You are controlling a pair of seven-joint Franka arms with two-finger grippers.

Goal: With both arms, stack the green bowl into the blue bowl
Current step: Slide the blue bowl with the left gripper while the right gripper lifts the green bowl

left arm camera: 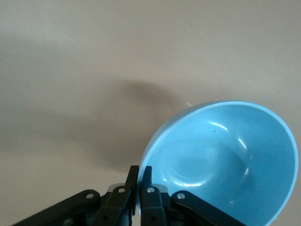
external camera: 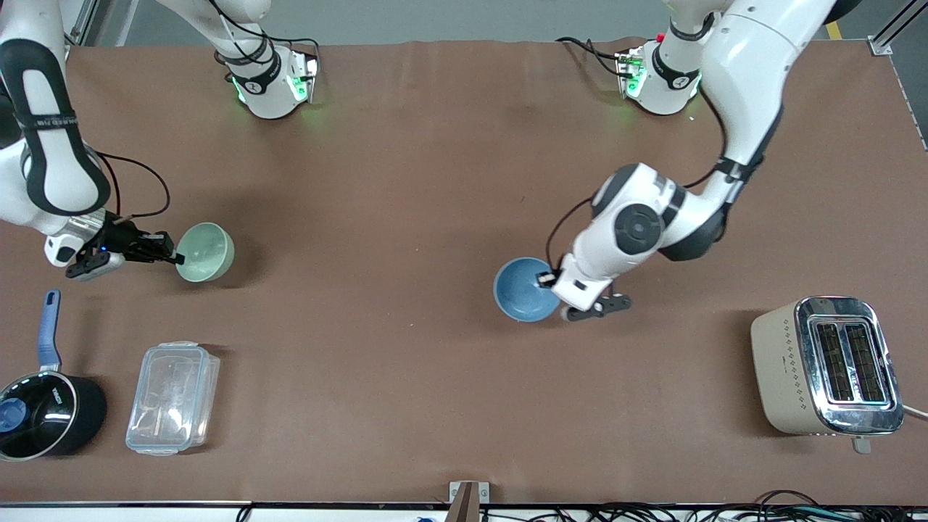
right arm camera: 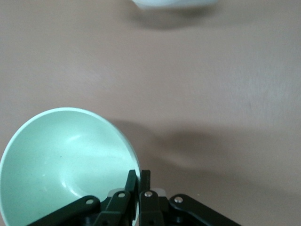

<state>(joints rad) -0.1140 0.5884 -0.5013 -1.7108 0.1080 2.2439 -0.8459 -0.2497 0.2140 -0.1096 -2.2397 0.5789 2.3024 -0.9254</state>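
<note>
Covering the whole tabletop (external camera: 435,181) is a plain brown mat, creased faintly toward the robots' bases; grey floor shows above its top edge and a tangle of black cables runs along the edge nearest the front camera; the left end effector (left arm camera: 139,175) is clenched on the rim of the blue bowl (external camera: 520,288), which tilts and appears lifted off the mat near the middle of the tabletop; the right end effector (right arm camera: 138,179) grips the rim of the green bowl (external camera: 206,251), also tilted, toward the right arm's end; nearer the front camera than the green bowl lie a clear lidded plastic container (external camera: 172,397) and a black saucepan (external camera: 45,413) with a blue handle, white lettering on its lid too small to read; a beige and chrome two-slot toaster (external camera: 826,366) stands toward the left arm's end.
</note>
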